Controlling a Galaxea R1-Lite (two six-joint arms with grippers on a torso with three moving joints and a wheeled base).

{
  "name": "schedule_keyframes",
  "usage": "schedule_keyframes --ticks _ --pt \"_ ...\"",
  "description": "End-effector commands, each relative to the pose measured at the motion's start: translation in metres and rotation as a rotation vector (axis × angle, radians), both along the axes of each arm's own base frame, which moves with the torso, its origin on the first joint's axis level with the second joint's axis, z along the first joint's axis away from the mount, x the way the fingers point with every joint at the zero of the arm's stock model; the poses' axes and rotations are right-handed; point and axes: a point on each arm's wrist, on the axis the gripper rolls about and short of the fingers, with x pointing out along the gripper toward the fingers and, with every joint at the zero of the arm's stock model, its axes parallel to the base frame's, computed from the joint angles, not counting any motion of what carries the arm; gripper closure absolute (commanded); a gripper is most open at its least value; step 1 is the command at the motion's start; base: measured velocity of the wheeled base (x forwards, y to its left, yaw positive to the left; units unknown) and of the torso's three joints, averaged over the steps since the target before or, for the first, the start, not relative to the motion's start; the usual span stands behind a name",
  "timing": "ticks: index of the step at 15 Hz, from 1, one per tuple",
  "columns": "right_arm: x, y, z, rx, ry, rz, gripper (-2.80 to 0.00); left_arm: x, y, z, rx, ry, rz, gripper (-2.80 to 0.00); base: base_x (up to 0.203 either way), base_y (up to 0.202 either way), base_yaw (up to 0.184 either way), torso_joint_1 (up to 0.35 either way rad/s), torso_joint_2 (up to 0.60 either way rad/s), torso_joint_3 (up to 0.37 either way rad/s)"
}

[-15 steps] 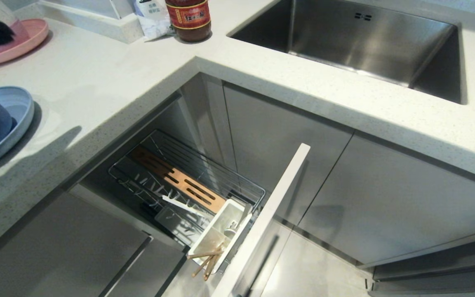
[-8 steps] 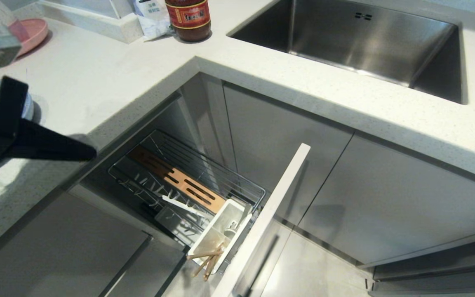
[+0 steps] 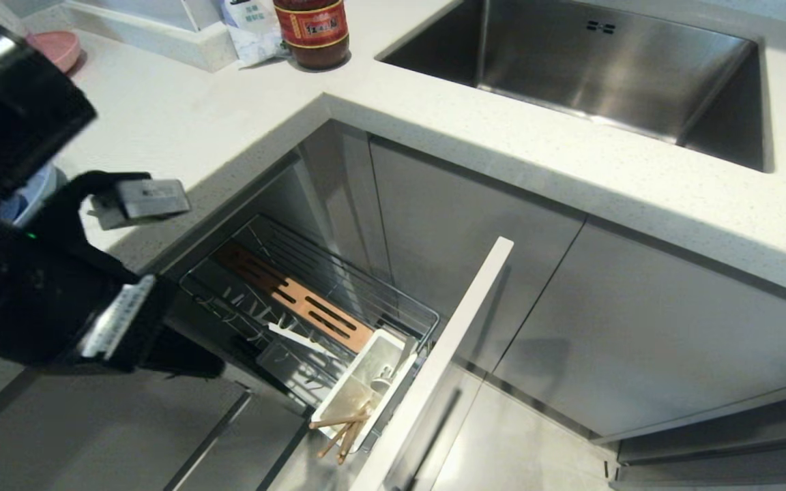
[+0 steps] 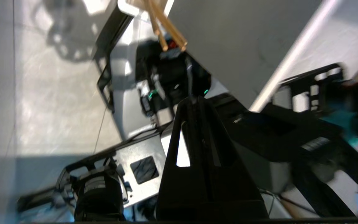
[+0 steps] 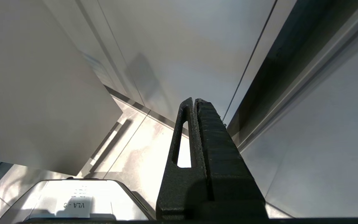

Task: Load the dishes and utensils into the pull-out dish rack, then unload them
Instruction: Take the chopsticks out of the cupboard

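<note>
While the pull-out dish rack [image 3: 311, 307] stands drawn out below the counter, the chopsticks [image 3: 342, 431] are seen leaning from its white utensil box [image 3: 359, 385], probably stowed there for unloading. The left gripper [image 4: 194, 100], pressed shut and empty, is held beside the rack's near end; the right gripper [image 5: 195, 101], likewise closed, is parked low by the cabinet doors, away from the rack.

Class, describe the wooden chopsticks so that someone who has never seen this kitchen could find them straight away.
Start at the white countertop and look below its inner corner, where the pull-out dish rack stands open. At its front end sits a white utensil box. The chopsticks poke out of it: the only slim light-brown sticks there, unlike the flat slotted wooden strip.
</note>
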Motion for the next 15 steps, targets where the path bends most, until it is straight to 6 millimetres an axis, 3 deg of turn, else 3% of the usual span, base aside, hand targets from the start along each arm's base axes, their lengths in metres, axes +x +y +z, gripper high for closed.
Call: schedule_keyframes --ticks 1,3,7,8,15 --pt "0.0 0.0 0.0 0.0 -0.001 0.0 0.0 0.015 -0.035 -0.034 0.133 0.098 -0.01 0.0 0.0 0.0 0.0 0.0 0.0 0.0" --pt "0.0 0.0 0.0 0.0 -0.003 0.001 0.0 0.028 -0.056 -0.061 0.236 0.157 0.024 0.0 0.0 0.0 0.0 0.0 0.0 0.0" --pt "0.0 0.0 0.0 0.0 -0.003 0.0 0.0 0.041 -0.07 -0.086 0.316 0.225 0.036 0.0 0.0 0.0 0.0 0.0 0.0 0.0" --pt "0.0 0.0 0.0 0.0 -0.002 0.001 0.0 0.044 -0.072 -0.09 0.324 0.237 0.035 -2.8 0.0 0.0 0.0 0.0 0.0 0.0" --pt "0.0 0.0 0.0 0.0 -0.002 0.001 0.0 0.077 -0.073 -0.124 0.398 0.343 0.096 -2.8 0.0 0.0 0.0 0.0 0.0 0.0"
